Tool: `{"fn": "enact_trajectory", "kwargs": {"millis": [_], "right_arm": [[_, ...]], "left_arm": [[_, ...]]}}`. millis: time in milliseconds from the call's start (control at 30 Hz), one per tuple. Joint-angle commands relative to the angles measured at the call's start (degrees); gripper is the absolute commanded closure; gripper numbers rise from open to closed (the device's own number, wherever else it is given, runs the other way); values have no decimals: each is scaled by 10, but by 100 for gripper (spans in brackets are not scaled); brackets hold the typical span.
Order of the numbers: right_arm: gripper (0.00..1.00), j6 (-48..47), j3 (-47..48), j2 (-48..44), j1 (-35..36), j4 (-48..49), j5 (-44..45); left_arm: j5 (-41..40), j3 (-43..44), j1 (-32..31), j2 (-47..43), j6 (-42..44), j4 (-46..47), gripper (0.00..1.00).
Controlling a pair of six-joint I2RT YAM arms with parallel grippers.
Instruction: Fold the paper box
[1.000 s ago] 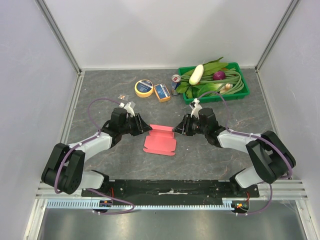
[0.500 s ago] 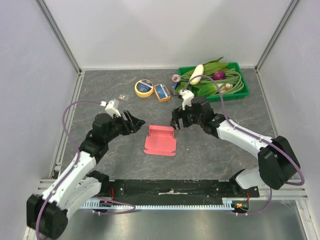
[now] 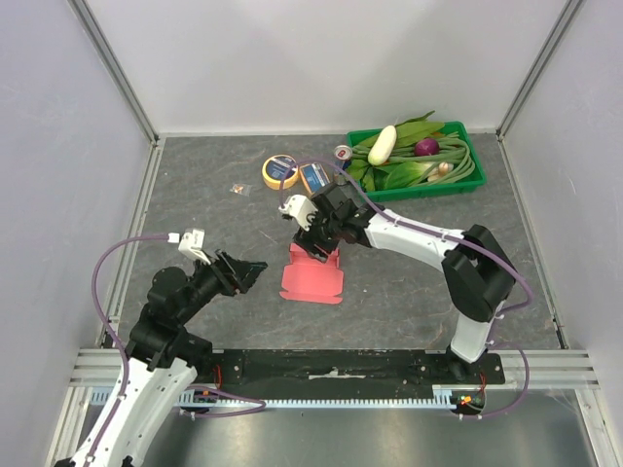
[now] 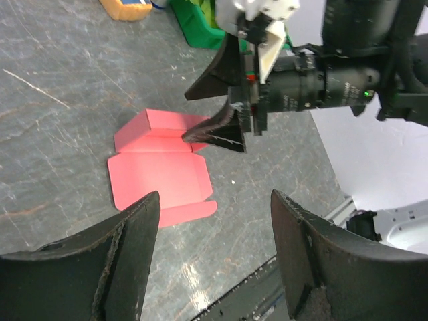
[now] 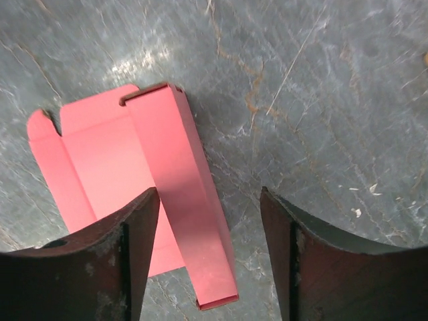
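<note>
Pink-red die-cut card, the paper box (image 3: 311, 280), lies mostly flat on the grey mottled counter (image 3: 419, 292) between the two arms. Its notched tabs are spread out, and only one long side panel (image 5: 184, 200) and the short flaps at its ends are lifted off the sheet, as the right wrist view shows. The right gripper (image 3: 316, 245) hangs low over the far edge of the card, its black fingers (image 5: 127, 267) spread wide with the raised panel between them. From the left wrist view its lower fingertip seems to touch the far flap, though I cannot tell whether it presses. The left gripper (image 3: 243, 272) sits off the card's left side, apart from it, with its fingers (image 4: 127, 261) also spread wide and holding nothing. Judging by this, the job is at an early step: the first wall is being stood up and no tab is tucked. The next move probably calls for the right fingers to push that panel fully upright along its crease while the left gripper pins the base flat. Thin card like this would likely slide or spring back if worked from one side only.
</note>
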Motion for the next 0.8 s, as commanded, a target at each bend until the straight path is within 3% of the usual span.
{"fn": "enact_trajectory", "kwargs": {"millis": [0,333,533,633,767], "right_arm": [[33,-37,31,24,-1,-55,-5],[54,18,19,24,-3,-30,-21],[61,62,-30,-4,-38,27,-91],[65,111,-53,-21,-62,62,-102],[64,227,-94,-36,-105,97,-111]], "left_arm": [[45,0,2,-26,-37,-35,27],[44,39,2,-13,-17,-55,27],[45,40,2,-15,-17,-58,27],[46,40,2,-15,-17,-59,28],[45,44,1,-13,-17,-63,28]]}}
